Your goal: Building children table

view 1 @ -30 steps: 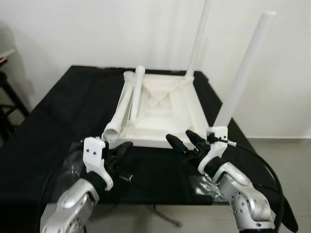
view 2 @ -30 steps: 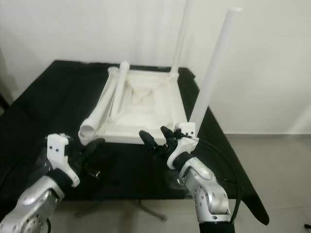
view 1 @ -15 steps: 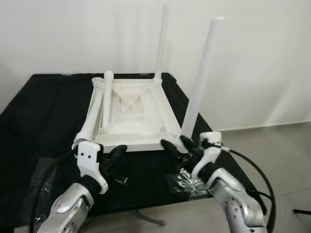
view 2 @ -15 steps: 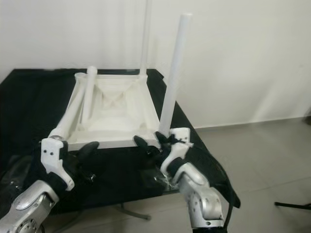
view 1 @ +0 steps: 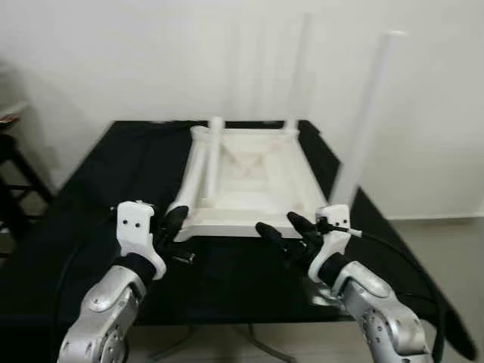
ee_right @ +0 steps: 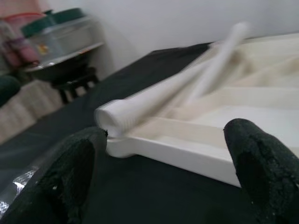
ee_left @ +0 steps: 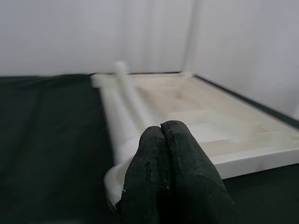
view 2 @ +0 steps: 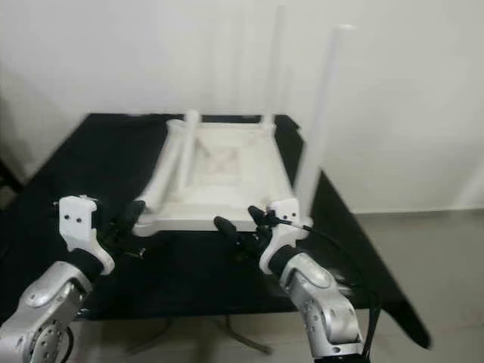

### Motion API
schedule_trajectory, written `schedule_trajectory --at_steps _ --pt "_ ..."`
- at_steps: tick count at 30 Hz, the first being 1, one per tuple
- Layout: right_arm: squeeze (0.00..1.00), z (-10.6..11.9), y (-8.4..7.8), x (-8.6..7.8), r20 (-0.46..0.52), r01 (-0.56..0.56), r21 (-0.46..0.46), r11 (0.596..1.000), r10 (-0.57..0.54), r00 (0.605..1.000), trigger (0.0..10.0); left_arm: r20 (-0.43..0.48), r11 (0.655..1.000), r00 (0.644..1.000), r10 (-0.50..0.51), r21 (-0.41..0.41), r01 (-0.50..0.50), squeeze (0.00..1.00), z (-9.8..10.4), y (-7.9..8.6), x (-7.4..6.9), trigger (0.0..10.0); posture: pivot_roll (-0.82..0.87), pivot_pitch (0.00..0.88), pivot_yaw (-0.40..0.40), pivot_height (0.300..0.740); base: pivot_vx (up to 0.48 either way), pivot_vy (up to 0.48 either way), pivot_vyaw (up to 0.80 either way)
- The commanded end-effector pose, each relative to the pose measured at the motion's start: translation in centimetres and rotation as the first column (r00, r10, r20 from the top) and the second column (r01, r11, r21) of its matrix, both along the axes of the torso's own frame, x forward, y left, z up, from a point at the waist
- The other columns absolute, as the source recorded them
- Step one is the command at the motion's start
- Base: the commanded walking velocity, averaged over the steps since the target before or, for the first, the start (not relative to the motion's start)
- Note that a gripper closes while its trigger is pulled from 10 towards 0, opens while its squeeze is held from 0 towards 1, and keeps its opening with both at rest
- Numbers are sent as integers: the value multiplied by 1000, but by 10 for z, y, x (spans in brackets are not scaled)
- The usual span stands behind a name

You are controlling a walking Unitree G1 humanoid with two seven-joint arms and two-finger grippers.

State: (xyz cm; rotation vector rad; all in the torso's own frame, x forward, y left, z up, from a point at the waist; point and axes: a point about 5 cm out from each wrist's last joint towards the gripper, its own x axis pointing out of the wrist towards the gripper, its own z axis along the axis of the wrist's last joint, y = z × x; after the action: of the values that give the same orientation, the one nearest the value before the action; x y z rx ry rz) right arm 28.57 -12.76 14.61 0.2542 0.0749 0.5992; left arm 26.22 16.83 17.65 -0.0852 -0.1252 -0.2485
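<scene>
A white children's table top (view 1: 257, 170) lies upside down on the black-covered table (view 1: 113, 189). Two white legs stand upright on its right side, the near leg (view 1: 363, 121) and the far leg (view 1: 300, 68). Two loose legs (view 1: 193, 170) lie along its left side. My left gripper (view 1: 175, 225) hovers shut and empty, just before the open end of the loose leg (ee_left: 117, 116). Near the top's front edge, my right gripper (view 1: 283, 231) is open and holds nothing; between its fingertips (ee_right: 261, 158) the wrist view shows the loose leg's end (ee_right: 140, 109).
A crumpled clear plastic bag (view 1: 321, 291) lies on the cloth under my right arm. A dark stool (view 1: 11, 151) stands off the table's left side. White wall lies behind, and grey floor (view 1: 446, 242) to the right.
The whole picture has swung sideways and back, so the camera moved. My left gripper now sits closer to the loose leg's open end. The right gripper stays open at the front edge.
</scene>
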Motion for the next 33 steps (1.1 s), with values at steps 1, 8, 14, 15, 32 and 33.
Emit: schedule_trajectory --at_steps 1,8,14,15,32,33 --pt "0 1 -1 0 5 -3 -5 1000 3 1000 10000 -10 1000 1000 -15 17 16 0 -3 -2 1 10000 -8 0 -47 740 0 0 0" --pt "0 1 -2 1 -2 -6 3 1000 6 1000 10000 -16 998 998 -54 11 54 0 -4 -6 2 10000 -19 0 -47 740 0 0 0" --pt "0 0 -2 1 -3 -6 2 1000 6 1000 10000 -23 996 996 -84 25 84 0 -4 -8 4 10000 -22 0 -41 740 0 0 0" --pt "0 0 -2 1 -3 -7 2 1000 7 1000 10000 -24 996 996 -84 29 84 0 -5 -8 4 10000 -21 0 -37 740 0 0 0" --pt "0 0 1 0 17 -27 19 999 27 999 10000 -48 997 996 -76 17 77 0 -9 -4 7 10000 2 0 -35 740 0 0 0" --pt "0 1 1 0 24 -26 16 1000 25 999 10000 -51 996 995 -81 18 82 0 -10 -4 7 10000 2 0 -34 740 240 0 0"
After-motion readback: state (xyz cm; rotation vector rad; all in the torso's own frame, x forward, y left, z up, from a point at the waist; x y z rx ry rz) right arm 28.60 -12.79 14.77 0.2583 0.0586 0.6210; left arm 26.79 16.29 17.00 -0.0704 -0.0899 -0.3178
